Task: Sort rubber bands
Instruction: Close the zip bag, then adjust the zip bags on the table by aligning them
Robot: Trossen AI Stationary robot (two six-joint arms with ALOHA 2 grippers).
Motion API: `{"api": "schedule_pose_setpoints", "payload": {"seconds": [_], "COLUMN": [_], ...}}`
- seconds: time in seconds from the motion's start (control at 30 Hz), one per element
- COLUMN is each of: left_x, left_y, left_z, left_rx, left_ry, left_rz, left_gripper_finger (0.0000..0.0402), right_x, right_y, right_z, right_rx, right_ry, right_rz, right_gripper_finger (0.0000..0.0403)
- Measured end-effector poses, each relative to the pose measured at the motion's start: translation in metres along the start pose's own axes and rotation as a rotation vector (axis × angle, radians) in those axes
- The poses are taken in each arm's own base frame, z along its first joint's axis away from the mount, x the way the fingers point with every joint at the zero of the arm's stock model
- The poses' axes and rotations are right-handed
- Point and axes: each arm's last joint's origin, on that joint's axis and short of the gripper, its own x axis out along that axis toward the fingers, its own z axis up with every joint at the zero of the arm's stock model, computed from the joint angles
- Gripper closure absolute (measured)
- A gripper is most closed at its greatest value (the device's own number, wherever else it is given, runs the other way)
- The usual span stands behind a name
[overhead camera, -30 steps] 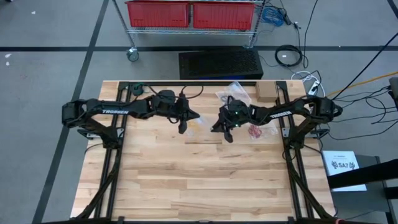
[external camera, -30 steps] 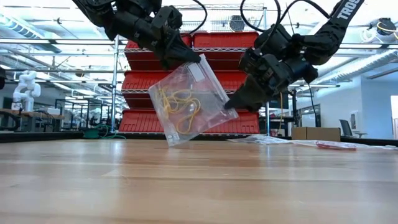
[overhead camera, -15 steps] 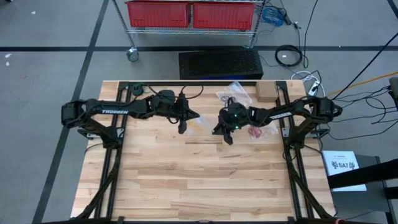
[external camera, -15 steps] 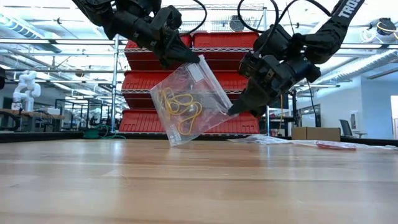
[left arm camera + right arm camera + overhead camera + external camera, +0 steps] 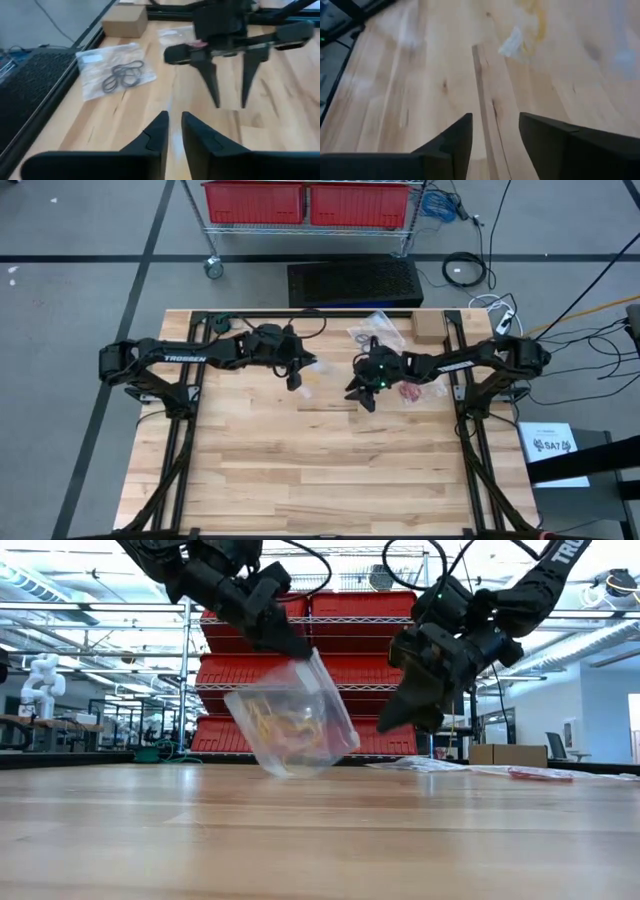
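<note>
Inside — yellowish rubber bands (image 5: 285, 730) — clear bag (image 5: 300, 690)

I counted three clear bags (image 5: 293, 726) on my table (image 5: 330, 470), one cardboard box (image 5: 125, 21), and my two grippers: left (image 5: 290, 643), right (image 5: 400, 720).

Past my table's (image 5: 300, 480) far edge stands a wire shelf cart on casters (image 5: 310, 220) carrying red bins (image 5: 255, 200), with a black mat (image 5: 355, 282) on the floor just before it. A small cardboard box (image 5: 125, 21) sits near the table's back edge. Cables (image 5: 465, 270) lie coiled on the grey floor.
</note>
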Motion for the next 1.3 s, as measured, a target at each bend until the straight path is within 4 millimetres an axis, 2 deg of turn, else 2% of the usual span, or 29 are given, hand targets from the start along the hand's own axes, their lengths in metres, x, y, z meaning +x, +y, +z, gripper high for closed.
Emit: {"api": "schedule_pose_setpoints", "payload": {"seconds": [0.17, 0.33, 0.57, 0.67, 0.8, 0.97, 1.07, 1.2, 1.3], "left_x": [-0.001, -0.003, -0.003, -0.003, -0.004, -0.004, -0.004, -0.004, -0.005], "left_y": [0.013, 0.024, 0.026, 0.025, 0.023, 0.023, 0.023, 0.023, 0.025], "left_z": [-0.003, -0.007, -0.007, -0.009, -0.017, -0.022, -0.022, -0.021, -0.022], "left_rx": [-0.017, -0.036, -0.039, -0.040, -0.052, -0.058, -0.057, -0.057, -0.058], "left_ry": [0.021, 0.049, 0.049, 0.076, 0.151, 0.204, 0.201, 0.196, 0.203], "left_rz": [0.090, 0.163, 0.168, 0.163, 0.147, 0.144, 0.149, 0.151, 0.179], "left_gripper_finger": [0.0314, 0.0310, 0.0309, 0.0309, 0.0309, 0.0311, 0.0328, 0.0378, 0.0395], "right_x": [-0.011, -0.028, -0.052, -0.056, -0.056, -0.047, -0.040, -0.034, -0.030], "right_y": [0.002, 0.006, 0.010, 0.010, 0.009, 0.016, 0.026, 0.035, 0.041], "right_z": [0.006, 0.016, 0.025, 0.024, 0.020, 0.015, 0.015, 0.014, 0.001], "right_rx": [-0.006, -0.050, -0.180, -0.190, -0.175, -0.203, -0.262, -0.267, -0.255], "right_ry": [-0.026, -0.083, -0.161, -0.152, -0.105, -0.085, -0.116, -0.145, -0.133], "right_rz": [-0.002, -0.011, -0.141, -0.200, -0.217, -0.288, -0.280, -0.279, -0.285], "right_gripper_finger": [0.0246, 0.0253, 0.0256, 0.0270, 0.0313, 0.0389, 0.0396, 0.0402, 0.0402]}}
